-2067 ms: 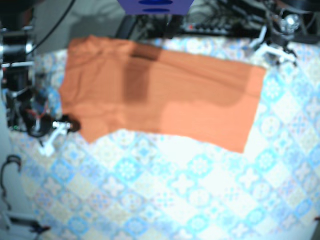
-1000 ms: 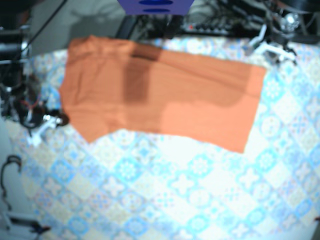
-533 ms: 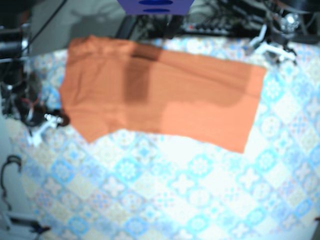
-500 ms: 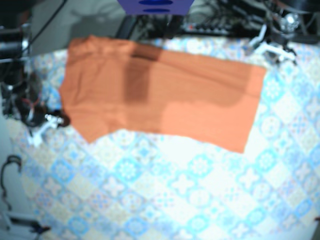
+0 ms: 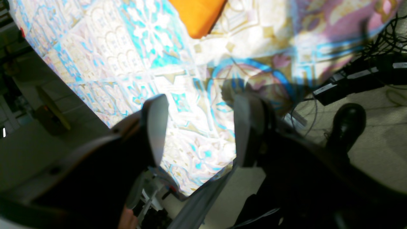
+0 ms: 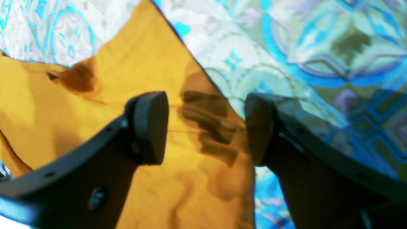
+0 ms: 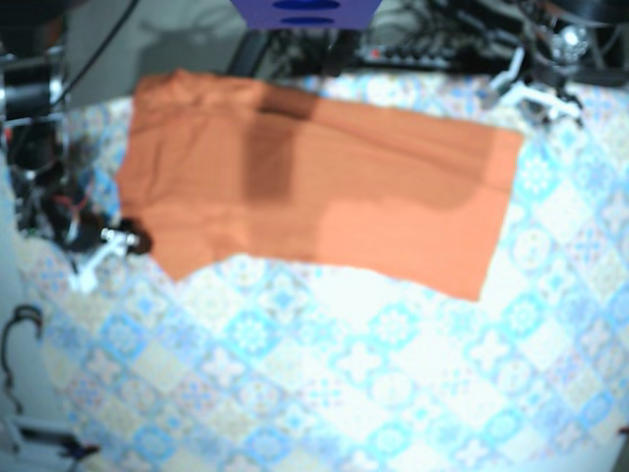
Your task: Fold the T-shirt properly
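The orange T-shirt (image 7: 314, 187) lies flat across the far half of the table as a long band, with a sleeve end at the left. My right gripper (image 7: 104, 252) sits at the shirt's near-left corner, just off the cloth. In the right wrist view it (image 6: 203, 127) is open above the shirt's (image 6: 133, 105) edge, nothing between its fingers. My left gripper (image 7: 523, 90) hovers by the shirt's far-right corner. In the left wrist view it (image 5: 200, 127) is open over bare tablecloth, with the shirt's corner (image 5: 197, 16) ahead of it.
A blue-and-white patterned tablecloth (image 7: 344, 374) covers the table. Cables and electronics (image 7: 432, 44) lie along the far edge. The table's edge, the floor and a black cable box (image 5: 346, 82) show in the left wrist view.
My right gripper pulled away to the left of the shirt's corner, then moved back to the right toward it. The shirt and the left gripper have not moved.
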`<state>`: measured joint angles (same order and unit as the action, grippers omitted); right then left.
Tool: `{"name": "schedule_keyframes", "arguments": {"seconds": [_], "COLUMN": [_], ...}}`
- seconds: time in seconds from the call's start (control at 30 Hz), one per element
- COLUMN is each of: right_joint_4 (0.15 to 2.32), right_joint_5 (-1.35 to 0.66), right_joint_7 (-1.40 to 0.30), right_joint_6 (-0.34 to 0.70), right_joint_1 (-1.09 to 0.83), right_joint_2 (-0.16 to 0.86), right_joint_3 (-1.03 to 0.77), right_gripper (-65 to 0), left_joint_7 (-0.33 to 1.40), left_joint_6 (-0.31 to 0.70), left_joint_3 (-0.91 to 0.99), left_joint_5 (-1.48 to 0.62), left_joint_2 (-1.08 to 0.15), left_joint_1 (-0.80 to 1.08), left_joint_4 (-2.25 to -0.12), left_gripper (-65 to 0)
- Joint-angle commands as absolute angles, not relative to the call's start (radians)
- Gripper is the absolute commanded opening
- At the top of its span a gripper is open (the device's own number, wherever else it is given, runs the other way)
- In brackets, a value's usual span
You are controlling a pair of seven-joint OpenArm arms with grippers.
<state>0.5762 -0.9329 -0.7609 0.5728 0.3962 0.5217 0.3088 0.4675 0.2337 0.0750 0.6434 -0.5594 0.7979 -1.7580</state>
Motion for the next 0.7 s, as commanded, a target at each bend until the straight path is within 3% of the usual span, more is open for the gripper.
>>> {"name": "schedule_keyframes", "arguments": {"seconds": [0.0,0.5,0.67], "right_joint_4": [0.578,0.578,0.578], "right_joint_5": [-0.923,-0.923,-0.923], "right_joint_7": [-0.808,-0.808,-0.788], "right_joint_6": [0.581,0.581,0.581], "right_joint_1": [0.398,0.372,0.372], "right_joint_2": [0.515,0.472,0.472], "right_joint_3": [0.323,0.403,0.404], "right_gripper": [-27.6,-27.7,-36.5], "left_joint_7": [0.469,0.469,0.469], "left_joint_6": [0.220,0.220,0.220], "left_joint_3": [0.081,0.079,0.079], "left_joint_5": [0.650,0.650,0.650], "left_joint_2": [-0.572,-0.572,-0.572], "left_joint_1": [0.806,0.805,0.805], "left_joint_4": [-1.773,-1.773,-1.773], "left_gripper": [-32.2,-32.2,-32.2]}}
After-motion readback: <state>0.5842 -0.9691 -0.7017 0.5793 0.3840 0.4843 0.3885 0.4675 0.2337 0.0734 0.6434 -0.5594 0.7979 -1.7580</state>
